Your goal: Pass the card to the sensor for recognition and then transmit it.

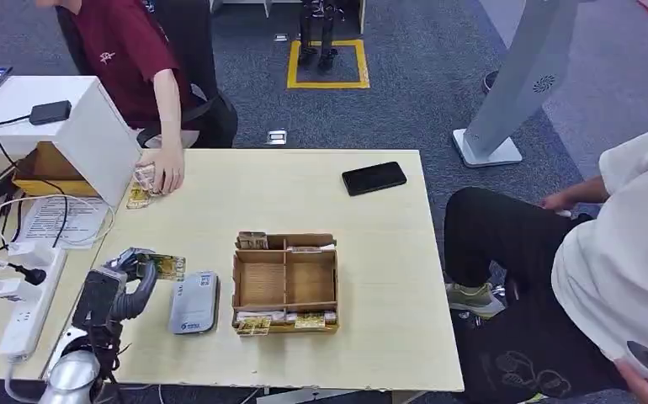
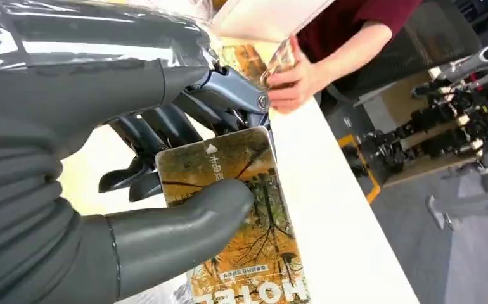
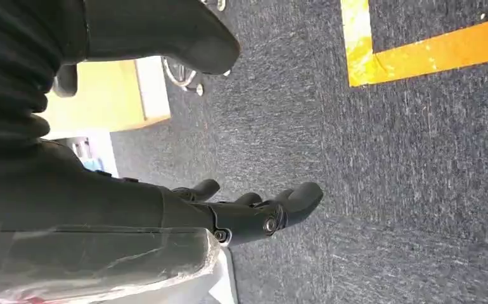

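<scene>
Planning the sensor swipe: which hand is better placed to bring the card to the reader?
Left. The left hand already pinches the card above the table, just beside the grey reader. The right hand hangs over the carpet, holding nothing.

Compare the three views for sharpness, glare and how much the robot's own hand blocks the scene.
Head view: even light, table sharp. Left wrist view: left hand crowds the frame, glare streaks on its cover, card readable. Right wrist view: right hand dark against carpet, foreground soft.
</scene>
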`<state>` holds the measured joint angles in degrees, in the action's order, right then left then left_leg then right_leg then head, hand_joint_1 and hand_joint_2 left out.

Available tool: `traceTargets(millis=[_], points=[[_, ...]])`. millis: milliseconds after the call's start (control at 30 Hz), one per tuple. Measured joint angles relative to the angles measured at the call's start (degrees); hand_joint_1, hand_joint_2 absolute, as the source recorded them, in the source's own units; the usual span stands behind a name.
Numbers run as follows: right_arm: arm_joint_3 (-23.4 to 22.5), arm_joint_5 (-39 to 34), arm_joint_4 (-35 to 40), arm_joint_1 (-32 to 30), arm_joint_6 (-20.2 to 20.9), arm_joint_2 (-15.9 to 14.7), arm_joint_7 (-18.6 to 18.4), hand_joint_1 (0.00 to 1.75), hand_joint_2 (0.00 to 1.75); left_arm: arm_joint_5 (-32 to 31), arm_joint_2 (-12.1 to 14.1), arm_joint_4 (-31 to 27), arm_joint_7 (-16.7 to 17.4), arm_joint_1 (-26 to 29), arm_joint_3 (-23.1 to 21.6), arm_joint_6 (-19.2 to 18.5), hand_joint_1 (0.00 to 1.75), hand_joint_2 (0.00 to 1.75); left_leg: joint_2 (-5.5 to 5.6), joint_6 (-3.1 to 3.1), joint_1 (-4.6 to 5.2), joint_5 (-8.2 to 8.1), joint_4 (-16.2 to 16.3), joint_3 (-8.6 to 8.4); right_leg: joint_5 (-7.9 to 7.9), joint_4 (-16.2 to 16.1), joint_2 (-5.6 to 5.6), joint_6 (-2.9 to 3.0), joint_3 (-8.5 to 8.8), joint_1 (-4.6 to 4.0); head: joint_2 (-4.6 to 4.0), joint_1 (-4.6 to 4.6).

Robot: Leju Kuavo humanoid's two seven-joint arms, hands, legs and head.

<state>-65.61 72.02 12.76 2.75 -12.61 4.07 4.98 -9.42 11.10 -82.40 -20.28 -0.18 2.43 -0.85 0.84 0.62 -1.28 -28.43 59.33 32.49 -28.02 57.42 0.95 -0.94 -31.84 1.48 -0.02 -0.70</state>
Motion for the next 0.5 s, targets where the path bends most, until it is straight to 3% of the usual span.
traceTargets(millis=[500], points=[[-1.4, 0.0, 0.0, -0.1, -0.2, 0.2, 0.0, 0.0, 1.75, -3.8, 0.4, -2.2, 0.4, 4.1, 0.0, 0.3, 1.75, 1.75, 0.01, 0.0, 0.0, 0.0, 0.0, 0.0, 0.0, 0.0, 0.0, 0.0, 0.0, 0.0, 0.0, 0.02]])
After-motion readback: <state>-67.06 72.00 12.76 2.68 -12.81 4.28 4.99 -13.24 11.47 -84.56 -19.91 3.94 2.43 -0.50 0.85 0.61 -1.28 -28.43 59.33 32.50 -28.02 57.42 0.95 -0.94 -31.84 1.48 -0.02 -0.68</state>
